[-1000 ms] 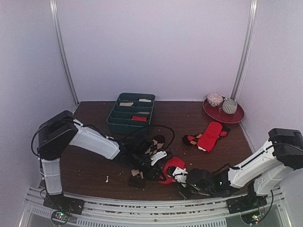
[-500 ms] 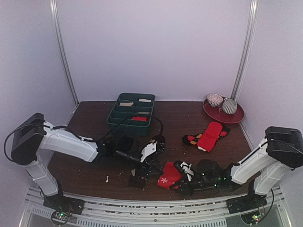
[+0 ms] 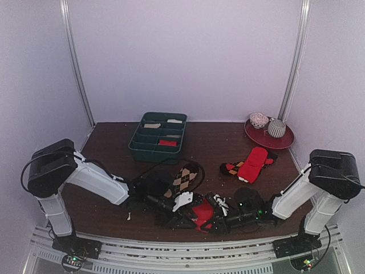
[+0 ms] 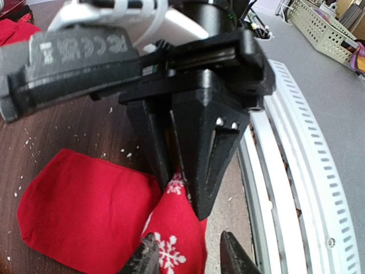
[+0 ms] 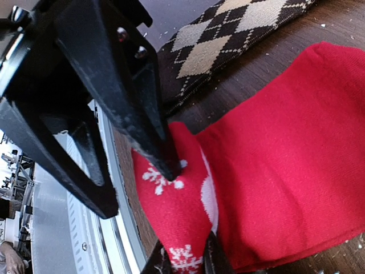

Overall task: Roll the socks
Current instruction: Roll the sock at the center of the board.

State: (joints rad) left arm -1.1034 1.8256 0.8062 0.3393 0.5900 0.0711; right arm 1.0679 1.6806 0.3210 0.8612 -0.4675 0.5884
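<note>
A red sock [image 4: 85, 200] with white snowflakes lies folded at the table's near edge, and shows in the top view as the red sock [image 3: 202, 210]. My right gripper [image 5: 185, 260] is shut on its snowflake end. My left gripper [image 4: 191, 260] faces it, open. One of its fingertips [image 5: 171, 165] rests on that same end. The other hangs over the table edge. The brown argyle sock [image 3: 182, 178] lies flat just behind, and appears as the argyle sock [image 5: 228, 40] in the right wrist view.
A green divided tray [image 3: 158, 136] stands at the back. A red plate [image 3: 285, 140] with two bowls sits back right. Another red and dark sock pair [image 3: 251, 162] lies right of centre. The white perforated rail [image 4: 296, 171] runs just past the table edge.
My left gripper has opened and swung forward to the red sock. The argyle sock still lies flat. My right gripper has dragged the red sock slightly left.
</note>
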